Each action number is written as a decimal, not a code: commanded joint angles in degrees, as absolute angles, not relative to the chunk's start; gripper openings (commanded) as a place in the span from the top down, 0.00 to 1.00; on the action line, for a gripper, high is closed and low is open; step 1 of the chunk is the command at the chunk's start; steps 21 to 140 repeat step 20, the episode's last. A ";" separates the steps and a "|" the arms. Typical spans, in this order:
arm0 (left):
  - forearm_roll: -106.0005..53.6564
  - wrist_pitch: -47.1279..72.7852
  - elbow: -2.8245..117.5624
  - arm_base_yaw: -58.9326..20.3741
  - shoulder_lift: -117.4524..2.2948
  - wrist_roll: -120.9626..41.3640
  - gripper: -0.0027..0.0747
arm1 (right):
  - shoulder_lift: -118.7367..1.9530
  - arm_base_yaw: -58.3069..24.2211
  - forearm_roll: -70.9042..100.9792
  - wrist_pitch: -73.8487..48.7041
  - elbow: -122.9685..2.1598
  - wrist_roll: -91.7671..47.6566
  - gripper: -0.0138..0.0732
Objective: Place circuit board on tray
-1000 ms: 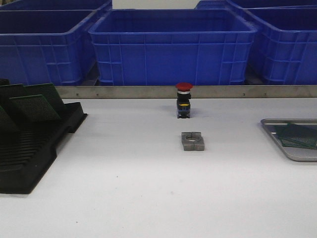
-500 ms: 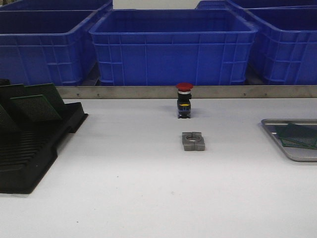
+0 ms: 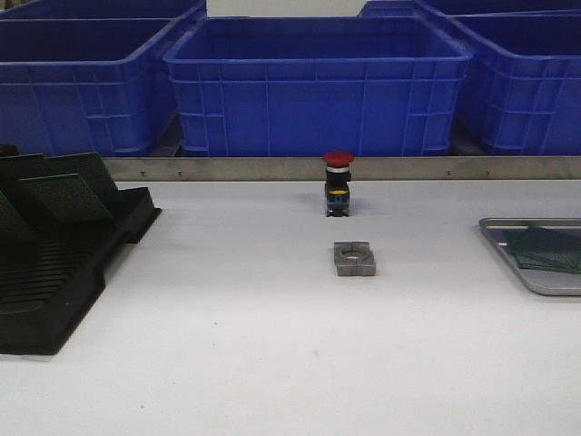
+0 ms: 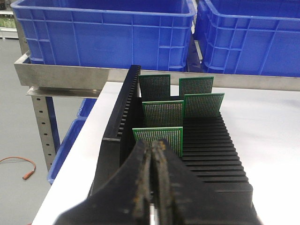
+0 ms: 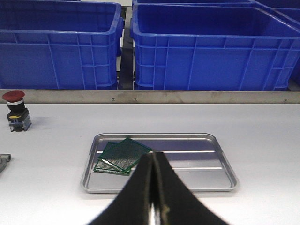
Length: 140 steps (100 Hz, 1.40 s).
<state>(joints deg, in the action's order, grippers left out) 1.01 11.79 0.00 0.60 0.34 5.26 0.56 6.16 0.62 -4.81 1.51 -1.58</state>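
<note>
My left fingers (image 4: 152,187) are pressed together on nothing, aimed at the nearest circuit board (image 4: 158,139) standing upright in the black slotted rack (image 4: 212,150) (the slots keep each board on edge, so a top edge is free to pinch). Four more boards stand behind it. My right fingers (image 5: 151,187) are likewise closed and empty, hanging above the tray (image 5: 220,174) at the bench's right side, where two boards (image 5: 123,155) already lie flat and overlapping. I judge the next grasp is still to begin.
</note>
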 commanded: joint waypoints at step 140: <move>0.81 7.36 -2.81 0.72 2.08 5.90 0.99 | 2.13 6.34 0.58 -0.76 0.91 -2.07 0.97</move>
